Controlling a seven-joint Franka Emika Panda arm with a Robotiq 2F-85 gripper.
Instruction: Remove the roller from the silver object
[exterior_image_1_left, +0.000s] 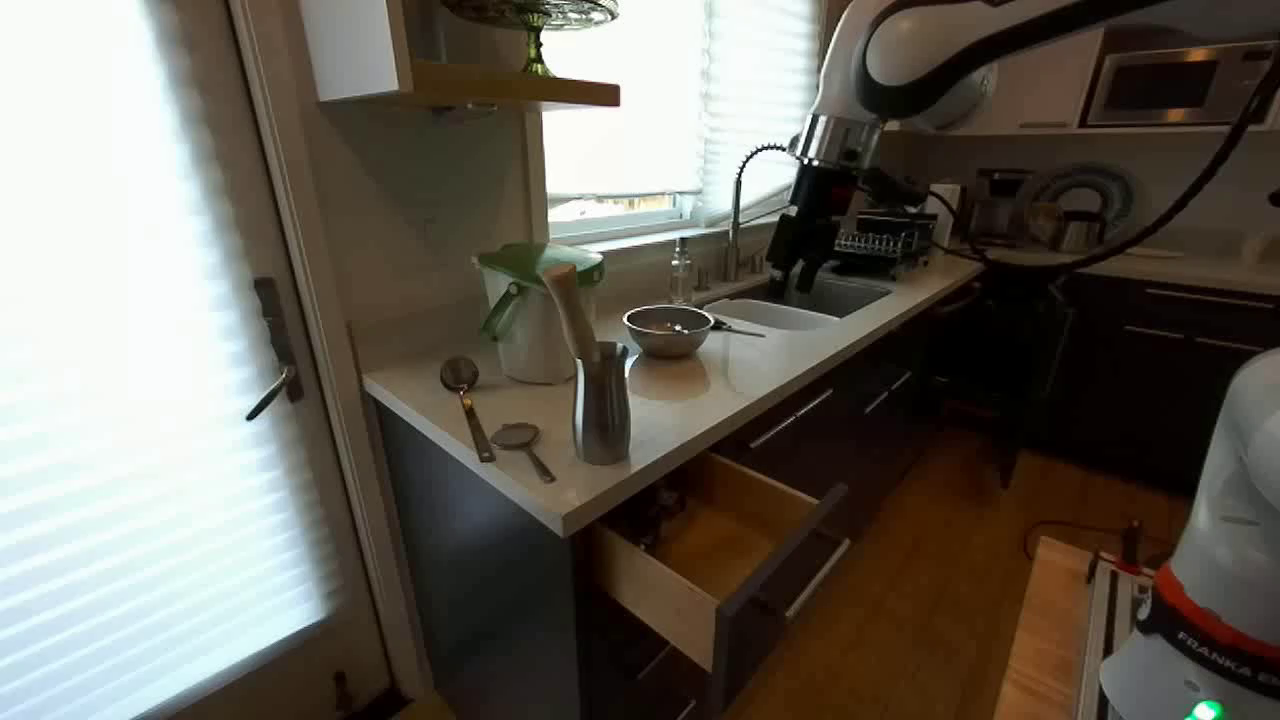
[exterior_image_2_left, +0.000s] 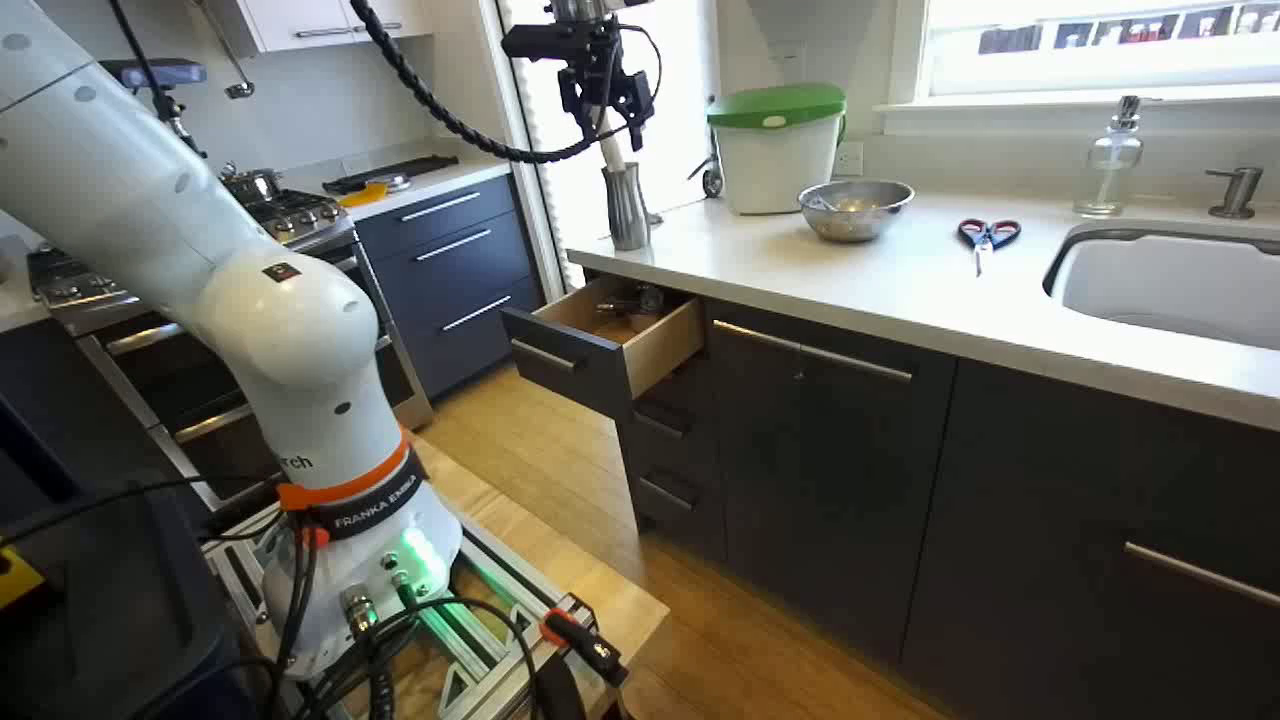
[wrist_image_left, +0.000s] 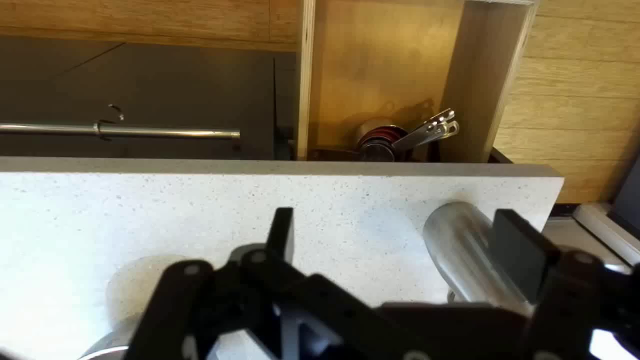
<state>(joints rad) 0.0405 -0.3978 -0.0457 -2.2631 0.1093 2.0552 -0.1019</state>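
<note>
Black two-fingered gripper (wrist_image_left: 396, 230) hangs spread wide — at its nine o'clock in an exterior view, well apart, a slim, pale beige wooden rolling pin (exterior_image_1_left: 573, 313) leans toward eleven in the tall, shiny silver metal cup (exterior_image_1_left: 602, 412).

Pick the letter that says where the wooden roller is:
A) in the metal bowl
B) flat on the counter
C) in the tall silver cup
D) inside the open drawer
C: in an exterior view the roller slants up out of the mouth of the silver cup, its upper part showing above the rim.
</note>
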